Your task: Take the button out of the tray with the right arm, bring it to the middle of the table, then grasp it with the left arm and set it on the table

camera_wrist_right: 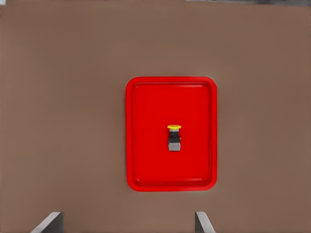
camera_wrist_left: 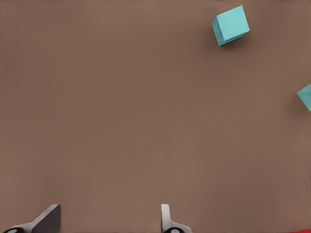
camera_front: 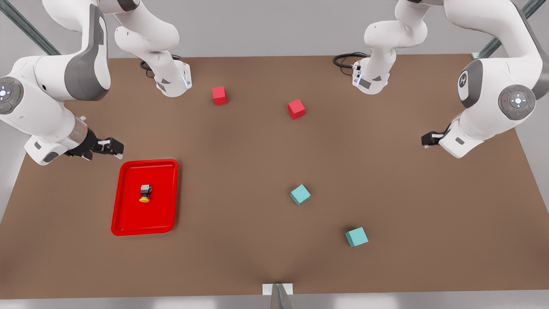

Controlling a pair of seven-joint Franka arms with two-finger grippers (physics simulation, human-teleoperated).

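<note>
The button [camera_front: 145, 193], a dark grey base with a yellow cap, lies on its side near the middle of the red tray [camera_front: 163, 210] on the front view's left. The right wrist view looks down on the button [camera_wrist_right: 174, 137] and the tray [camera_wrist_right: 146, 145]. My right gripper [camera_front: 112, 147] hovers just behind the tray's far left corner, above the table, and its fingers [camera_wrist_right: 50, 222] stand open and empty. My left gripper [camera_front: 429, 139] waits at the front view's right, open [camera_wrist_left: 108, 221] over bare table.
Two red cubes [camera_front: 219, 95] [camera_front: 296, 108] sit toward the back of the brown table [camera_front: 240, 163]. Two teal cubes [camera_front: 300, 195] [camera_front: 356, 237] sit right of centre toward the front, and both appear in the left wrist view [camera_wrist_left: 231, 25] [camera_wrist_left: 306, 96].
</note>
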